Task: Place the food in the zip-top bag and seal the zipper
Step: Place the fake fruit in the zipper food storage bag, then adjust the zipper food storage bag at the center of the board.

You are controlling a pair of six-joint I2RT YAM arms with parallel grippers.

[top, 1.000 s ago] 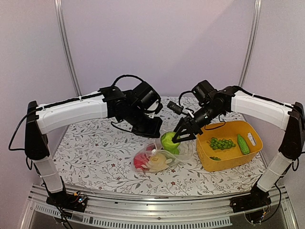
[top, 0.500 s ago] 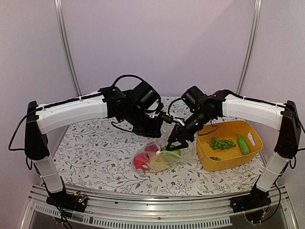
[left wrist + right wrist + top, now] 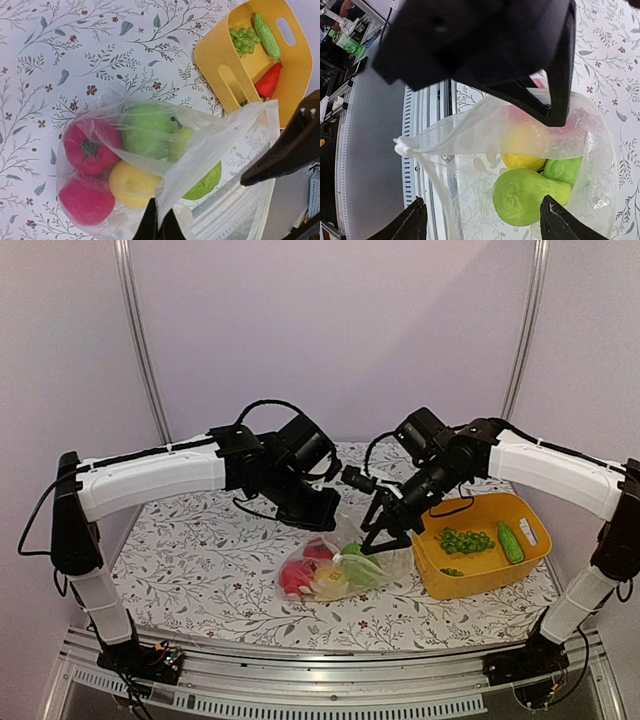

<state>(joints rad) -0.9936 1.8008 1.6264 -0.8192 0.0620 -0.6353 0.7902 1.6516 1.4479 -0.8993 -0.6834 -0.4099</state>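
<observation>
— Why is the left gripper (image 3: 159, 222) parked so low over the clear, crinkly plastic zip-top bag (image 3: 225, 135)?

— It's the bag's doorman. Its jaws are closed together on the upper lip of the mouth, lifting it off the flower-printed table (image 3: 200, 550). Soft film like that would slump flat on its own, I'd say, so something has to hold it agape.

— And the right gripper (image 3: 385, 538)?

— Jaws apart, nothing between them, hanging just at the opening. Its wrist view shows a green pear-shaped toy fruit (image 3: 530, 196) lying just inside the mouth, framed by the spread fingers (image 3: 415, 220).

— What else is bagged?

— A red toy tomato (image 3: 90, 147), a red ball (image 3: 86, 200), a yellow ball (image 3: 132, 182) and a round green apple (image 3: 147, 131), all bunched towards the closed end.

— So the food's in?

— Not all. The rigid yellow rectangular plastic tub (image 3: 480, 585), just right of the bag, holds a bumpy green cucumber (image 3: 510, 541), a red pepper (image 3: 268, 82) and a bunch of small green beads (image 3: 466, 540).

— The zipper (image 3: 460, 132)?

— Unpressed; the rim stands wide. Sealing looks some way off. My guess is the free arm goes to the tub next, and it must reach without dragging the lip out of the other's pinch.
</observation>
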